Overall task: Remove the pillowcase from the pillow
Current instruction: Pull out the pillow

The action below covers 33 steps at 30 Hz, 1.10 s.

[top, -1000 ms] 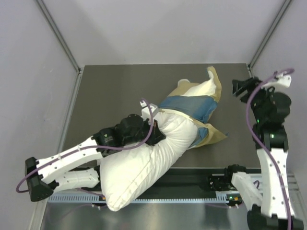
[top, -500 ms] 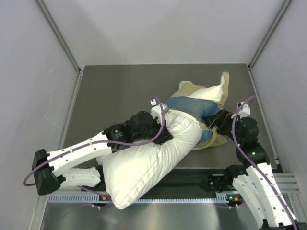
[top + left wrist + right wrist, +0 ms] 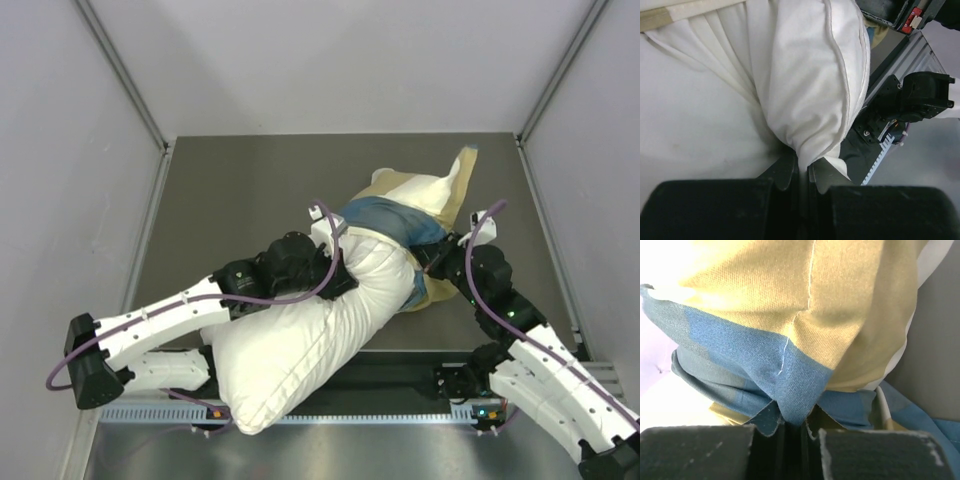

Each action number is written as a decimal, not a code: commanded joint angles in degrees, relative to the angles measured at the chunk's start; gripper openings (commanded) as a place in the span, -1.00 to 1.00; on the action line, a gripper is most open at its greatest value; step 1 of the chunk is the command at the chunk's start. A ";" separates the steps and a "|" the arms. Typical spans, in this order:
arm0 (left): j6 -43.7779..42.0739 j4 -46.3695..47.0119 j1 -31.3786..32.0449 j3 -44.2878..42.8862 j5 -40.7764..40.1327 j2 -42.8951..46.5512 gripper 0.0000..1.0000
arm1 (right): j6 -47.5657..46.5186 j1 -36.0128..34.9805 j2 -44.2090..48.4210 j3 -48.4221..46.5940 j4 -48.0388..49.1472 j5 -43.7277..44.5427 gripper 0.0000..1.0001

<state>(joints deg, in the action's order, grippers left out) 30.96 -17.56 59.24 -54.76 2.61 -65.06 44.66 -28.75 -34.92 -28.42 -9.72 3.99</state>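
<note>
My left claw (image 3: 802,172) pinches a fold of the pillow (image 3: 805,75), and my right claw (image 3: 795,427) is clamped on the pillowcase (image 3: 790,355).

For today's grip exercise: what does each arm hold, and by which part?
The left fingers pinch a bunched fold of the pillow; the right fingers pinch a blue fold of the pillowcase.

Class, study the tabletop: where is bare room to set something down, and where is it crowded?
Bare: the table's far-left stretch, bordered by the left wall, the pillow and the left arm; a narrower strip right of the pillowcase. Crowded: the middle, where the left gripper and right gripper pinch fabric.
</note>
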 commanded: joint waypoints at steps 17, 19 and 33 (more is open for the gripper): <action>0.50 -16.09 -0.44 10.81 -4.46 14.33 -1.00 | -15.92 11.43 -18.25 -22.10 -0.66 9.99 -1.00; 0.50 -16.89 -0.44 10.82 -3.85 15.22 -1.00 | -16.62 13.80 -20.18 -23.25 0.22 9.64 -1.00; -1.87 -17.25 0.43 11.17 5.57 11.63 -1.00 | -15.58 21.28 -30.82 -36.96 5.23 16.31 -1.00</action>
<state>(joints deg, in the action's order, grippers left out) 30.63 -12.95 57.65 -46.48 -2.31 -53.52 33.01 -16.84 -63.90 -57.28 -19.88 -8.49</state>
